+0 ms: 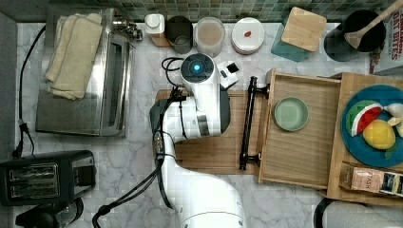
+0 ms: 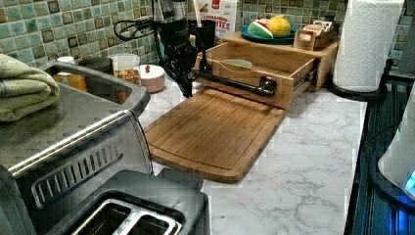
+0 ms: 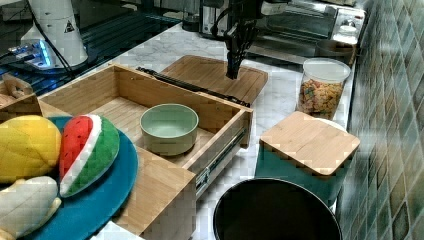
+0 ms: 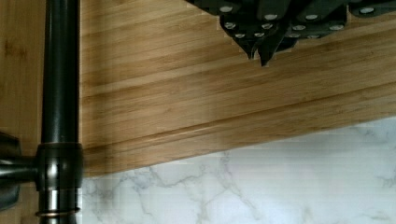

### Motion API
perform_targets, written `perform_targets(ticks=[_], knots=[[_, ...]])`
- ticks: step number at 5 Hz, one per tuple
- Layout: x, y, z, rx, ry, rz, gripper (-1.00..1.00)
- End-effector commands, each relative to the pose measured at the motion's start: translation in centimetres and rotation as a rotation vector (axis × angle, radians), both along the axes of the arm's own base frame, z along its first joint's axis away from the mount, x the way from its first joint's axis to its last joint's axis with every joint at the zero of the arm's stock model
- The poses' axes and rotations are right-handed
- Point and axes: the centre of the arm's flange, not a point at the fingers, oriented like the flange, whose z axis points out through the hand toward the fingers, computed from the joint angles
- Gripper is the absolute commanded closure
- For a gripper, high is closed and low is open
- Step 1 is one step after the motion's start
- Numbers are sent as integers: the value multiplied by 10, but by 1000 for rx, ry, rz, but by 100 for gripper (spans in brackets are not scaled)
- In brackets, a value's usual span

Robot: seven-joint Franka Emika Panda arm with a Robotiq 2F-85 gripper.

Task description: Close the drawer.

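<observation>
The drawer [image 1: 304, 156] stands pulled out from the light-wood box, with a green bowl [image 1: 291, 114] inside it. A black bar handle [image 1: 247, 123] runs along the drawer front [image 2: 274, 93]. My gripper [image 2: 188, 91] hangs point-down over the bamboo cutting board [image 2: 210, 132], just short of the handle's [image 4: 60, 70] far end and not touching it. In the wrist view my gripper [image 4: 259, 57] has its fingertips together with nothing between them. In the right view my gripper [image 3: 231, 75] sits beyond the drawer [image 3: 120, 107] and its handle [image 3: 190, 85].
A blue plate [image 1: 354, 147] of toy fruit rests on the box top. Jars [image 1: 209, 35], a teal canister [image 1: 299, 33] and a black pot [image 1: 361, 35] line the back wall. A toaster oven [image 1: 85, 85] and a toaster [image 1: 47, 175] stand at the top view's left.
</observation>
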Motion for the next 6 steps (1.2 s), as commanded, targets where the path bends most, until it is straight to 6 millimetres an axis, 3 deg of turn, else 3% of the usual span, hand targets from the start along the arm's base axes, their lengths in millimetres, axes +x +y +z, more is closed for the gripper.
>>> perform_targets(ticks=[1,2,4,6], knots=[[24,-55,49,-62,-208,-17,100],[30,-72,41,-42,-97,-60,100],[0,-100,28,-22,-119,-140,100],[-31,-151,19,17,-92,-142,100]])
